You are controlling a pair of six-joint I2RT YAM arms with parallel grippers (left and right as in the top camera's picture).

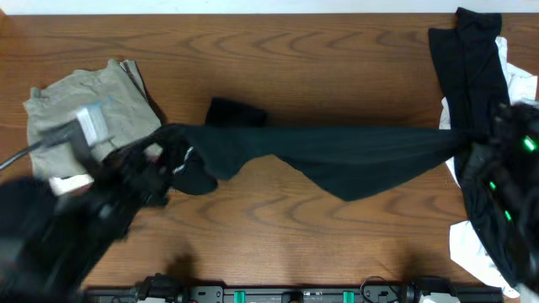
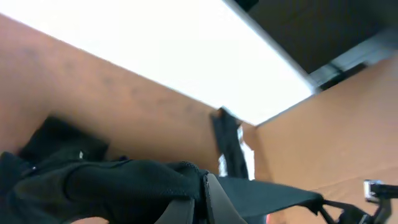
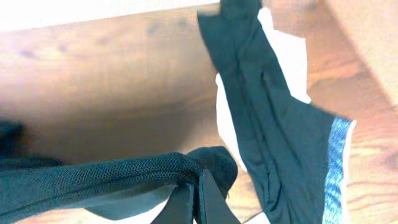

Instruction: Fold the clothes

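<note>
The left gripper (image 2: 199, 193) was clamped on the 9 o'clock end of the black T-shirt (image 1: 337, 156), and the right gripper (image 3: 194, 185) was shut on its 3 o'clock end. The cloth was stretched taut across the middle of the table (image 1: 320, 67). An olive-grey garment (image 1: 93, 105) lay at 10 o'clock, and black and white pieces (image 1: 476, 59) were heaped at 2 o'clock.

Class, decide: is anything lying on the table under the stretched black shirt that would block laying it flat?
Nothing visible does. The table below the black shirt is bare wood; the olive-grey garment and the black-and-white pile lie beyond its ends.
</note>
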